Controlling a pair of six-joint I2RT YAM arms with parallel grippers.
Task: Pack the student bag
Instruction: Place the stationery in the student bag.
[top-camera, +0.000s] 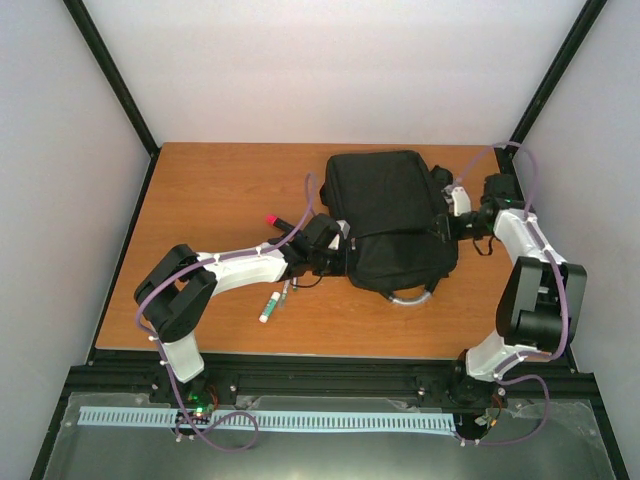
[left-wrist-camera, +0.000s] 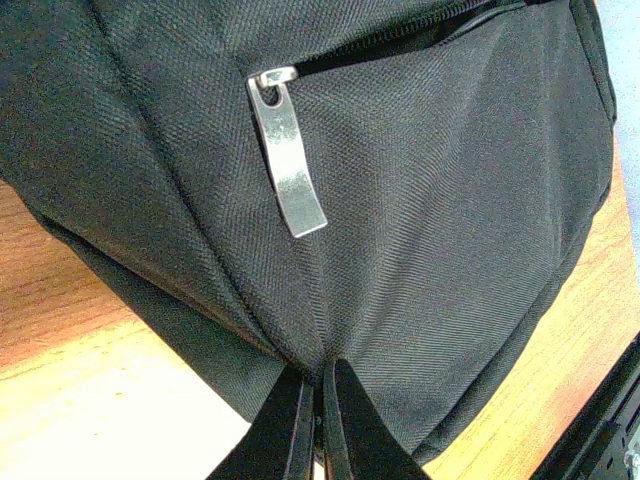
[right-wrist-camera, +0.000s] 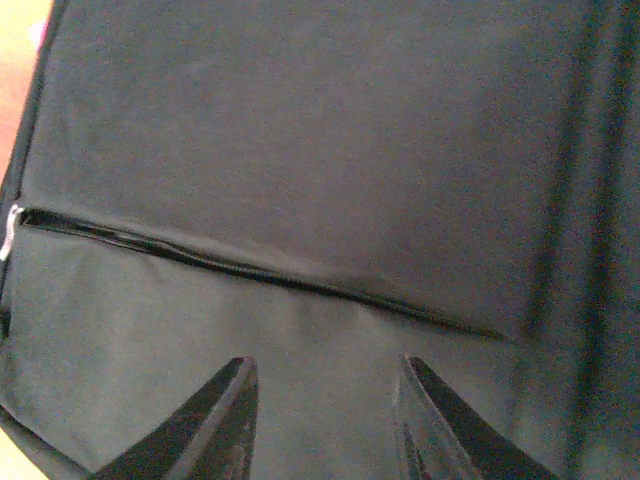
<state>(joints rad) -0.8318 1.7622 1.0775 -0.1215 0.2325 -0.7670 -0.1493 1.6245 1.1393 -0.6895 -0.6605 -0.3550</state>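
The student bag (top-camera: 385, 215), black fabric with a curved grey handle (top-camera: 410, 295), lies flat mid-table. My left gripper (top-camera: 345, 258) sits at its left edge. In the left wrist view this left gripper (left-wrist-camera: 320, 378) is shut on a pinch of the student bag (left-wrist-camera: 420, 200), and the cloth's folds run into the tips. A silver zip pull (left-wrist-camera: 288, 170) hangs at the end of the pocket zip just above. At the bag's right side is my right gripper (top-camera: 438, 228). Seen from its wrist, the right gripper (right-wrist-camera: 325, 370) is open over the front pocket, below the zip line (right-wrist-camera: 260, 275), holding nothing.
A pen with a red cap (top-camera: 272, 218) lies on the table left of the bag, behind the left arm. A white stick with a green middle (top-camera: 270, 305) lies near the front. The table's front edge (top-camera: 320, 352) runs just behind both arm bases.
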